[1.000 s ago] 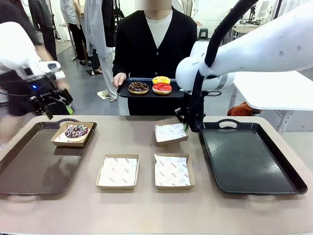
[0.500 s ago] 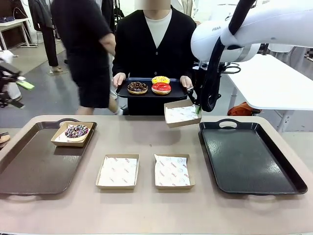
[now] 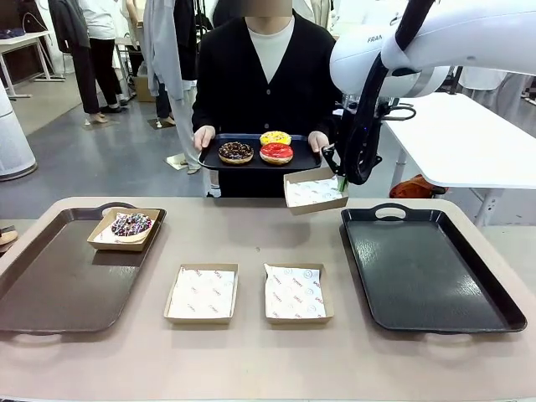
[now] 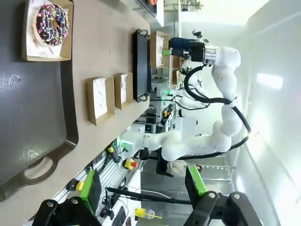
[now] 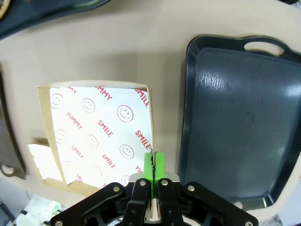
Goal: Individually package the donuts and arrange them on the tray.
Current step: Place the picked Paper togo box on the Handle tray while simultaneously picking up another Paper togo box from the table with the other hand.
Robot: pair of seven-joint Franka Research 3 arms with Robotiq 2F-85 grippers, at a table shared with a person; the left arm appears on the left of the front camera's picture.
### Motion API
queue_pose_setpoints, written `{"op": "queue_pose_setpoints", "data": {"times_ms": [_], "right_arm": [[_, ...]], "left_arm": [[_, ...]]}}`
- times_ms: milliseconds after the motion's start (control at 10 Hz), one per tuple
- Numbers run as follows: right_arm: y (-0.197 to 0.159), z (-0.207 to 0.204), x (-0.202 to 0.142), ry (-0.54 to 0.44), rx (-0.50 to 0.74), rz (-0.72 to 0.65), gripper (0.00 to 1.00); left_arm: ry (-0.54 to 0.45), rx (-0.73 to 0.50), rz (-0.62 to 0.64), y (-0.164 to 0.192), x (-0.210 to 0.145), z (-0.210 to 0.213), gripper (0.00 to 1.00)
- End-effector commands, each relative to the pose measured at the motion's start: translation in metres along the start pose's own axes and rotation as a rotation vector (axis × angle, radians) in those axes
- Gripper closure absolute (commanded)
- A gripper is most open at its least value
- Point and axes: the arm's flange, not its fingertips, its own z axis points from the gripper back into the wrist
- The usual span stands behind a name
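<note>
Front view: left tray [image 3: 50,285] cut by left edge; yellow donut [image 3: 275,136] partly behind red donut [image 3: 276,152]. Right wrist view: near edge of paper-lined box [image 5: 94,136] hidden under right gripper [image 5: 154,156]; dark tray [image 5: 235,117] runs off right edge.

White arm [image 3: 477,38], blk cable [image 3: 412,23], blk gripper [image 5: 153,159], green pads [image 5: 147,165]

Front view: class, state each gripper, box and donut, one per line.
Right gripper, shut on the held box's edge.
Held box, off the table, paper-lined, no donut.
Left gripper, open, holding nothing.
Sprinkled donut, boxed, on the left tray.
Yellow donut, red donut, dark chocolate donut, unboxed on the person's tray.
Two table boxes, unfilled.
</note>
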Motion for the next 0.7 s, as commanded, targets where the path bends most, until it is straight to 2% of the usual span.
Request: {"op": "queue_pose_setpoints", "data": {"times_ms": [0,300,500,600], "right_arm": [[0.005,0.000,0.012,0.025,0.022,-0.016,1.00],[0.006,-0.007,0.018,0.032,0.013,-0.033,1.00],[0.007,-0.010,0.020,0.036,0.006,-0.034,1.00],[0.007,-0.010,0.021,0.037,0.022,-0.008,1.00]], "left_arm": [[-0.051,-0.034,0.045,0.008,0.005,0.006,0.06],[-0.084,-0.041,0.139,0.038,0.002,0.016,0.06],[-0.091,-0.027,0.162,0.046,0.001,0.017,0.06],[-0.056,-0.024,0.118,0.045,0.000,0.015,0.06]]}}
